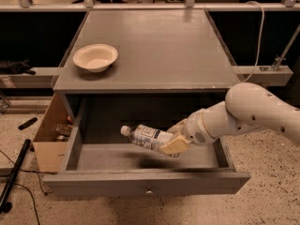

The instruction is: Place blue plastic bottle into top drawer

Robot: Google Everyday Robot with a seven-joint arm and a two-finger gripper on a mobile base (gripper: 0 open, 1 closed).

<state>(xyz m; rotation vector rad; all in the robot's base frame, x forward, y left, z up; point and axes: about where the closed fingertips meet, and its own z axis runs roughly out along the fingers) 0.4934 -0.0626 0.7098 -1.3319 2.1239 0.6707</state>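
Observation:
The blue plastic bottle [146,136], clear with a white cap and a white label, lies nearly level in the air, cap pointing left, just above the floor of the open top drawer [140,183]. My gripper [172,142] is shut on the bottle's right end, reaching in from the right on the white arm. The drawer is pulled out from under the grey cabinet top; its front panel has a small round knob [149,191]. The bottle casts a dark shadow on the drawer floor below it.
A cream round bowl [95,56] stands on the cabinet top [159,46] at the left. A brown cardboard box [50,134] with small items stands on the floor left of the drawer. Black cables and a pole [13,172] lie at the lower left.

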